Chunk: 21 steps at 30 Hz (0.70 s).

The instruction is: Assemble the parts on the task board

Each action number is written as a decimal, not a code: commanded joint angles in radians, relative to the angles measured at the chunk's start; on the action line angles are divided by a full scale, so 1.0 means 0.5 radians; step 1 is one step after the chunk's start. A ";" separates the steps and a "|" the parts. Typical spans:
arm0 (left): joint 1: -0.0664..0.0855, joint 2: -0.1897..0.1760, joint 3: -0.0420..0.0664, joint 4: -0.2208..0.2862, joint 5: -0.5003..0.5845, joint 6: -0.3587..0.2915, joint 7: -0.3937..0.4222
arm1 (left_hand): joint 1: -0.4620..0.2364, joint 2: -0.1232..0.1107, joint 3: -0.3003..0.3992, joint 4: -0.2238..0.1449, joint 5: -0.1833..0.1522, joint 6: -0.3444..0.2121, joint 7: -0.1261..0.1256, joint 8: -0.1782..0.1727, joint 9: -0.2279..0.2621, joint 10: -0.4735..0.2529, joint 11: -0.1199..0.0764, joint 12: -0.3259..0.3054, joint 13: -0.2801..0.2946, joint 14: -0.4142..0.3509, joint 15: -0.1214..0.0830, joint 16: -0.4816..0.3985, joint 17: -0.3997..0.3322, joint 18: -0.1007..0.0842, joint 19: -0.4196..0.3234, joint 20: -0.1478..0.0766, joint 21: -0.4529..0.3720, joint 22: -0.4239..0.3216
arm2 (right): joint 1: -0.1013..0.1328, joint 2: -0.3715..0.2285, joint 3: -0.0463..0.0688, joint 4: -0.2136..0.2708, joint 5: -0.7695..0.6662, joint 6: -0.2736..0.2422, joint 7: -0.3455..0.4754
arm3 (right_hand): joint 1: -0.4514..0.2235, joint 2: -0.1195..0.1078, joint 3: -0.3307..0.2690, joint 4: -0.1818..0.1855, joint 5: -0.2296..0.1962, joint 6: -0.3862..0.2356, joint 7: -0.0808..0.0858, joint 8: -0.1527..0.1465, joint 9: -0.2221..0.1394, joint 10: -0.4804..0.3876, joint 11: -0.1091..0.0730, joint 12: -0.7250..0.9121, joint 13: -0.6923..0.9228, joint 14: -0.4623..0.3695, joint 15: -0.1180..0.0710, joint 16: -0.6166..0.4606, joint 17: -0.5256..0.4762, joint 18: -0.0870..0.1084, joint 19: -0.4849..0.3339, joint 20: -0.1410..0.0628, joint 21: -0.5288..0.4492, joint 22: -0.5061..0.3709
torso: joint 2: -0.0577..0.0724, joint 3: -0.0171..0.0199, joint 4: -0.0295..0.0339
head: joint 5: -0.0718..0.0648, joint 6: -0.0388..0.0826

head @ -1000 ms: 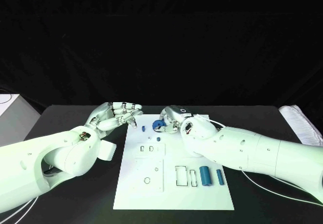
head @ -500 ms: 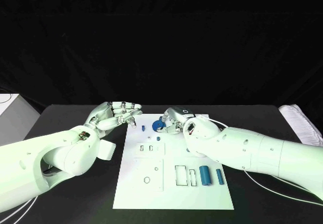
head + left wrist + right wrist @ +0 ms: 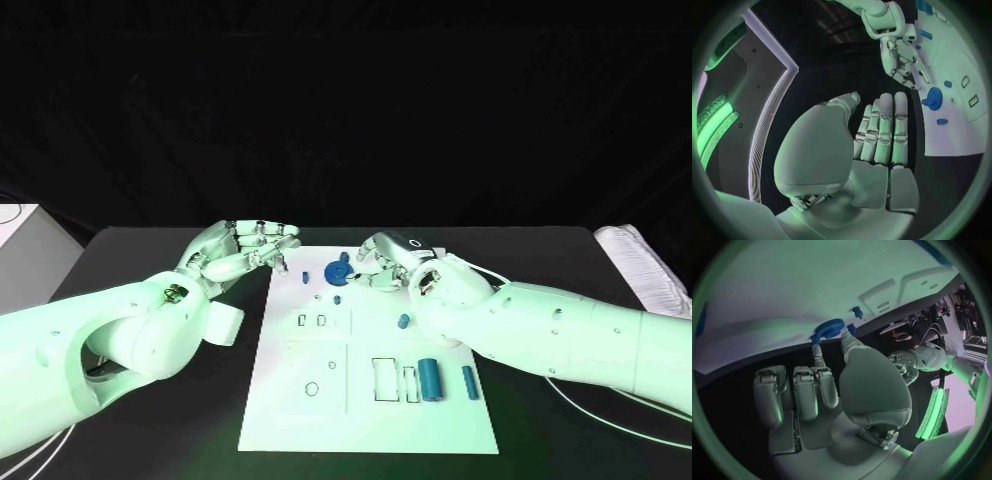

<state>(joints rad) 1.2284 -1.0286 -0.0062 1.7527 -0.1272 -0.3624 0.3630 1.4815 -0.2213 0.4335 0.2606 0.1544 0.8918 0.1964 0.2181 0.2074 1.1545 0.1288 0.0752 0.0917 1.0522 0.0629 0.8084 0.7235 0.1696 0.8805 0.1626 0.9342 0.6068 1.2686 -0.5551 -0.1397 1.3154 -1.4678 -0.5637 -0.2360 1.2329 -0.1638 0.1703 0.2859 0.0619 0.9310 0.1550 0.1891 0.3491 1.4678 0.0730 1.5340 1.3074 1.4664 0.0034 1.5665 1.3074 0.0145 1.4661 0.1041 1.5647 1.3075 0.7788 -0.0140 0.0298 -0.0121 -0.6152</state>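
You see the round blue toothed part (image 3: 339, 269) at the far end of the white task board (image 3: 289, 400) — right hand (image 3: 387, 262) beside it, left hand (image 3: 242, 250) held out, both holding nothing.

Your left robot hand (image 3: 879, 140) shows its palm with the fingers (image 3: 882, 125) held straight and close together, holding nothing. Beyond its fingertips hangs the right robot hand (image 3: 901, 60), fingers loosely curled over the edge of the white task board (image 3: 954, 125). Just past your fingertips a round blue gear (image 3: 934, 98) sits on the board, with a small blue part (image 3: 941, 121) beside it.
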 commanded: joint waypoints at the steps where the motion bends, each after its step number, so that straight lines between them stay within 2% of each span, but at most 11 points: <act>1: 0.002 0.002 0.001 -0.002 -0.005 0.028 0.010 | 0.000 0.012 0.012 0.001 -0.011 -0.011 0.002 -0.011 0.002 -0.006 0.005 0.001 0.001 -0.015 -0.001 0.012 -0.003 0.026 -0.010 -0.003 0.007 0.002 | 0.039 -0.128 0.007 0.106 0.241 -0.054 0.274 | 0.105 0.009 0.035 -0.044 0.006 0.000 -0.003 0.003 -0.004 0.119 0.000 -0.011 0.438 0.209 -0.004 0.009 0.527 -0.029 0.209 0.005 0.012 0.527 | -0.004 0.0025 -0.004 | -0.010 0.008; 3: 0.002 0.003 0.001 -0.005 -0.005 0.030 0.011 | 0.000 0.012 0.013 0.001 -0.011 -0.013 0.003 -0.012 0.002 -0.008 0.006 0.000 0.001 -0.016 -0.001 0.012 -0.004 0.026 -0.011 -0.002 0.008 0.003 | 0.064 -0.228 0.008 0.172 0.347 0.001 0.369 | 0.267 0.022 0.111 -0.137 0.005 -0.001 0.002 0.001 -0.007 0.101 0.003 -0.029 0.421 0.209 -0.003 0.009 0.527 -0.029 0.209 0.005 0.012 0.527 | -0.007 0.0051 -0.010 | -0.011 0.015; 4: 0.002 0.003 0.001 -0.006 -0.005 0.032 0.012 | 0.000 0.011 0.013 0.001 -0.011 -0.014 0.004 -0.012 0.002 -0.009 0.006 0.000 0.001 -0.017 0.000 0.012 -0.004 0.026 -0.012 -0.002 0.009 0.003 | 0.076 -0.284 0.009 0.204 0.397 0.034 0.411 | 0.305 0.018 0.130 -0.162 0.005 0.000 0.005 0.000 -0.009 0.098 0.006 -0.033 0.418 0.209 -0.003 0.009 0.527 -0.029 0.209 0.006 0.012 0.527 | -0.009 0.0056 -0.014 | -0.011 0.015; 8: 0.002 0.003 0.001 -0.012 -0.005 0.034 0.015 | -0.001 0.010 0.013 0.001 -0.011 -0.014 0.004 -0.012 0.002 -0.009 0.006 -0.001 0.001 -0.017 0.000 0.013 -0.004 0.026 -0.012 -0.002 0.009 0.003 | 0.105 -0.479 0.010 0.292 0.540 0.127 0.523 | 0.345 -0.017 0.143 -0.196 0.003 0.002 0.008 -0.002 -0.013 0.097 0.009 -0.034 0.417 0.209 -0.001 0.009 0.527 -0.029 0.209 0.007 0.012 0.527 | -0.016 0.0096 -0.032 | -0.020 0.009; 11: 0.002 0.009 0.001 -0.021 -0.005 0.035 0.016 | -0.001 0.010 0.013 0.001 -0.011 -0.014 0.004 -0.012 0.002 -0.009 0.006 -0.001 0.001 -0.017 0.000 0.013 -0.004 0.026 -0.012 -0.002 0.009 0.003 | 0.115 -0.587 0.011 0.312 0.611 0.184 0.568 | 0.363 -0.034 0.148 -0.212 0.004 0.004 0.008 -0.003 -0.015 0.102 0.009 -0.030 0.422 0.209 -0.001 0.009 0.527 -0.029 0.209 0.008 0.012 0.527 | -0.019 0.0135 -0.036 | -0.027 0.011; 14: 0.001 0.018 0.000 -0.030 -0.005 0.038 0.017 | -0.001 0.010 0.012 0.000 -0.011 -0.014 0.004 -0.012 0.002 -0.009 0.007 -0.001 0.001 -0.018 0.000 0.013 -0.005 0.026 -0.013 -0.002 0.009 0.004 | 0.121 -0.679 0.010 0.292 0.650 0.257 0.607 | 0.383 -0.049 0.154 -0.229 0.004 0.004 0.008 -0.006 -0.017 0.099 0.009 -0.033 0.419 0.209 -0.001 0.009 0.527 -0.029 0.209 0.008 0.012 0.527 | -0.021 0.0179 -0.040 | -0.034 0.007; 18: 0.000 0.029 0.000 -0.040 -0.004 0.041 0.018 | -0.001 0.010 0.012 0.000 -0.011 -0.014 0.004 -0.012 0.002 -0.009 0.007 -0.001 0.001 -0.018 0.000 0.013 -0.005 0.026 -0.013 -0.002 0.009 0.004 | 0.119 -0.734 0.008 0.236 0.654 0.310 0.647 | 0.398 -0.060 0.158 -0.241 0.004 -0.005 0.010 -0.012 -0.021 0.091 0.011 -0.041 0.411 0.209 0.000 0.009 0.527 -0.029 0.209 0.008 0.012 0.527 | -0.021 0.0257 -0.043 | -0.039 -0.001; 19: 0.000 0.031 0.000 -0.044 -0.004 0.042 0.019 | -0.001 0.010 0.012 0.000 -0.011 -0.014 0.004 -0.012 0.002 -0.009 0.007 -0.001 0.001 -0.018 0.000 0.013 -0.005 0.026 -0.013 -0.002 0.009 0.004 | 0.115 -0.746 0.007 0.208 0.648 0.322 0.661 | 0.404 -0.068 0.159 -0.248 0.003 -0.012 0.011 -0.017 -0.024 0.083 0.012 -0.050 0.403 0.209 0.000 0.009 0.527 -0.029 0.209 0.009 0.012 0.527 | -0.019 0.0232 -0.039 | -0.043 -0.004; 20: 0.000 0.032 0.000 -0.046 -0.004 0.043 0.019 | -0.001 0.010 0.012 0.000 -0.011 -0.014 0.004 -0.012 0.002 -0.009 0.007 -0.001 0.001 -0.018 0.000 0.013 -0.005 0.026 -0.013 -0.002 0.009 0.004 | 0.112 -0.750 0.007 0.194 0.645 0.327 0.666 | 0.405 -0.069 0.159 -0.249 0.003 -0.014 0.012 -0.019 -0.025 0.082 0.013 -0.051 0.402 0.209 0.000 0.009 0.527 -0.029 0.209 0.009 0.012 0.527 | -0.019 0.0250 -0.040 | -0.042 -0.004; 21: 0.000 0.033 0.000 -0.048 -0.004 0.043 0.019 | -0.001 0.010 0.012 0.000 -0.011 -0.014 0.004 -0.012 0.002 -0.009 0.007 -0.001 0.001 -0.018 0.000 0.013 -0.005 0.026 -0.013 -0.002 0.009 0.004 | 0.108 -0.752 0.006 0.177 0.641 0.332 0.672 | 0.405 -0.069 0.159 -0.249 0.003 -0.014 0.012 -0.019 -0.025 0.082 0.013 -0.051 0.402 0.209 0.000 0.009 0.527 -0.029 0.209 0.009 0.012 0.527 | -0.018 0.0232 -0.039 | -0.040 -0.007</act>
<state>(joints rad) 1.2279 -1.0144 -0.0066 1.7291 -0.1271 -0.3601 0.3632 1.4815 -0.2213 0.4335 0.2606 0.1544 0.8918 0.1965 0.2181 0.2072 1.1545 0.1288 0.0752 0.0915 1.0522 0.0629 0.8084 0.7224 0.1696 0.8806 0.1626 0.9342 0.6075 1.3254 -0.9295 -0.1360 1.4127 -1.1696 -0.4568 0.0415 1.4268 -0.2001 0.2501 0.1651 0.0619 0.9270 0.1590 0.1832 0.3376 1.4677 0.0730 1.5116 1.3073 1.4665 0.0034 1.5665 1.3074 0.0145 1.4661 0.1040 1.5647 1.3073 0.7691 -0.0032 0.0104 -0.0315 -0.6167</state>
